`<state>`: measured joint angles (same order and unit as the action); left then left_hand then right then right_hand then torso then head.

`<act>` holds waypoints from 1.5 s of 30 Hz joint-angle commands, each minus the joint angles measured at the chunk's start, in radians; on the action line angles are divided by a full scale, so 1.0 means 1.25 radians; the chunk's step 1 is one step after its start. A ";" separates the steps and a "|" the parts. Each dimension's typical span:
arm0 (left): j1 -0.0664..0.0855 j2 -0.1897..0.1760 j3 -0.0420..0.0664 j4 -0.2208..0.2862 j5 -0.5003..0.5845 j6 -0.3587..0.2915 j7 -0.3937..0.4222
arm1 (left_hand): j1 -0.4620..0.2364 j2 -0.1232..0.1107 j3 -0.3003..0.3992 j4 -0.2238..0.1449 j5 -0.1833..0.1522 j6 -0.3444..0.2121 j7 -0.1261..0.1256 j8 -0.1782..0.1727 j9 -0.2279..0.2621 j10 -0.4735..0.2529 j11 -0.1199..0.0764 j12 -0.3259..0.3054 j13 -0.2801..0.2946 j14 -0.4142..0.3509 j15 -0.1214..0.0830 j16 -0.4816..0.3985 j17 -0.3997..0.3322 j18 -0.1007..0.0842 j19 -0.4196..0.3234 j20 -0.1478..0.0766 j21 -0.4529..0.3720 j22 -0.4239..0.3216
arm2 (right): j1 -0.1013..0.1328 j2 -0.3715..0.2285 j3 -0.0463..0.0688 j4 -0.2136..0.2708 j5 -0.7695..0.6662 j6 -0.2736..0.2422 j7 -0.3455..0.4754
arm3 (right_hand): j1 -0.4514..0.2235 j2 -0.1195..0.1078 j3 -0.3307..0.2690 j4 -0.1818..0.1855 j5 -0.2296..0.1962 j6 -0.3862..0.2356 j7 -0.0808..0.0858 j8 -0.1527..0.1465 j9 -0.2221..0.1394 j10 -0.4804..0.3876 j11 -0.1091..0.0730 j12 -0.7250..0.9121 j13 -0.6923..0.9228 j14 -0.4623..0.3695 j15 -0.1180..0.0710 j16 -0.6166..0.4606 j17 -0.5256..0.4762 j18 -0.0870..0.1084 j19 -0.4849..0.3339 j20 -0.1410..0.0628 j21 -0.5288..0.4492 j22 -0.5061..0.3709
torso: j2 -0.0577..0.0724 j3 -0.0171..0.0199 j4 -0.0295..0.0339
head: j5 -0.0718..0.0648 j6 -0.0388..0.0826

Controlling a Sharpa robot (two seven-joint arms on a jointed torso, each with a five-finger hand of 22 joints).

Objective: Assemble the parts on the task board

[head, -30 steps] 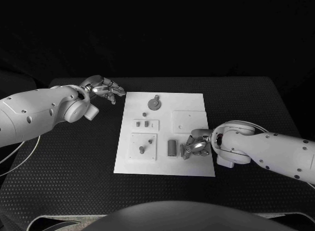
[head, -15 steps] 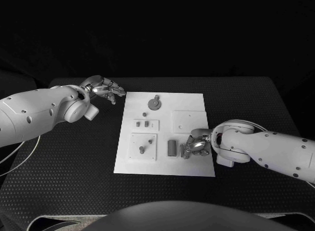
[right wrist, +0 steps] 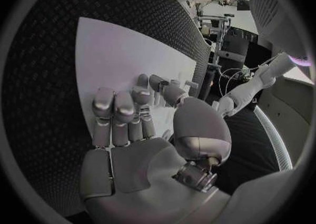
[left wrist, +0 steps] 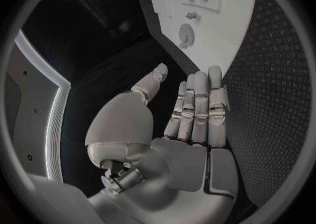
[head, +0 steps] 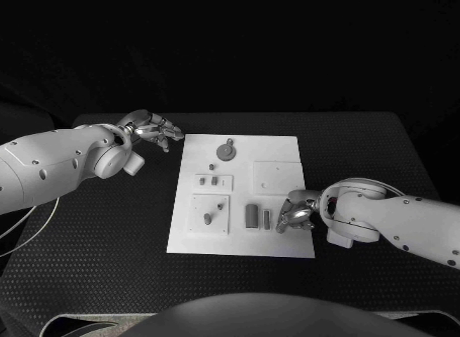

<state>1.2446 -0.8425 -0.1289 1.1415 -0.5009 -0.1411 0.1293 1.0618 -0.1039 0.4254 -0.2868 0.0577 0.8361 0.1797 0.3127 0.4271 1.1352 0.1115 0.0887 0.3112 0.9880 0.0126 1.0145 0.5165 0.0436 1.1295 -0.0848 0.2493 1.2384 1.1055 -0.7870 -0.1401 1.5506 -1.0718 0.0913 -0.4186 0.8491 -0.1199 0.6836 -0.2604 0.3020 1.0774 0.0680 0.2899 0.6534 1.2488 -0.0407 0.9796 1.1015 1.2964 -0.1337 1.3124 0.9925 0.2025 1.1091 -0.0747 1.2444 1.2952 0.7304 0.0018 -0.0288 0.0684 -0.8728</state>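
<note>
Task board (head: 275, 151): white plate, table centre. Parts: round piece (head: 225, 150) at 12 o'clock; upright bar (head: 252, 215) toward 6.

My right hand (head: 296, 213): low over the board at 4 o'clock, just beside the bar; whether it grips anything, I cannot tell.

My left hand (head: 152, 128): off the board at 10 o'clock, fingers apart, empty.

Risk: my curled fingers may knock the bar or shift the plate.

Obstruction: raised plate (head: 209, 213) beside the bar.
</note>
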 commanded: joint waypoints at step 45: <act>0.024 0.143 0.021 -0.147 0.236 -0.020 0.163 | -0.044 0.024 0.025 -0.001 -0.003 -0.060 -0.012 -0.016 -0.007 -0.168 0.037 -0.021 -0.108 -0.215 0.138 -0.438 -0.145 0.019 -0.260 0.134 -0.151 -0.243 | -0.019 0.239 0.245 -0.581 0.469 -0.171 0.607 | 0.009 0.078 -0.078 -0.015 -0.002 -0.279 0.116 -0.079 -0.057 -0.291 0.178 -0.572 -0.592 -0.435 0.251 -0.710 -0.321 -0.020 -0.459 0.204 -0.502 -0.264 | -0.089 0.0201 -0.0262 | 0.021 0.219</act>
<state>1.2741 -0.6675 -0.1030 0.9590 -0.2391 -0.1742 0.3063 1.0156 -0.0765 0.4625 -0.2881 0.0577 0.7656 0.1639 0.2982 0.4187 0.9296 0.1573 0.0664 0.1772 0.7266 0.1875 0.4704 0.3363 0.0516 0.8091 0.0828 0.0633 0.9365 1.0800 -0.4902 0.1644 0.8245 -0.5345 -0.1696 0.3032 0.8610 -0.0313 0.5902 -0.2777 0.3012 0.7319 0.1937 0.1916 0.5823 0.8826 0.1791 0.2664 0.3646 0.7594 0.1780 0.4318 0.5935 0.1843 0.5401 0.1788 0.6211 0.9668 0.6274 0.0249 -0.0596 0.0909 -0.6133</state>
